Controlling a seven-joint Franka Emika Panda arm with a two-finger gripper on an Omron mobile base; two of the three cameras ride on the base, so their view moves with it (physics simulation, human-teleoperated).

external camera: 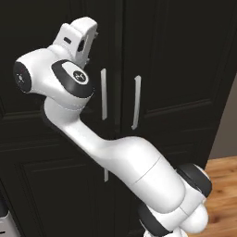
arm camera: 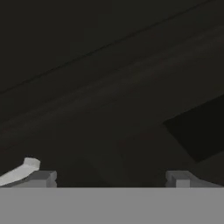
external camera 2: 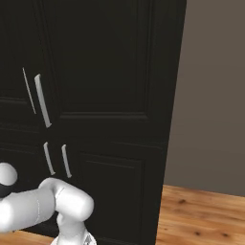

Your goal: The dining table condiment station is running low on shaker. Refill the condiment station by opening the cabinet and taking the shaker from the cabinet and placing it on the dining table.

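The tall black cabinet (external camera: 176,69) stands right in front of me with its panelled doors shut. Two slim silver handles, the left one (external camera: 103,94) and the right one (external camera: 136,102), run beside the seam between the upper doors. My white hand (external camera: 77,36) is raised against the upper left door, just left of those handles. In the hand view my gripper (arm camera: 111,177) is open and holds nothing, its grey fingertips (arm camera: 43,177) set wide apart close to the door panel. A silver handle end (arm camera: 19,170) pokes in beside the left tip. The shaker is hidden and the dining table is out of view.
Lower cabinet doors carry their own short handles (external camera 2: 66,161). A grey wall (external camera 2: 215,95) runs to the right of the cabinet's side, above a wooden floor (external camera 2: 206,215). Part of a white object (external camera: 7,222) shows at the lower left.
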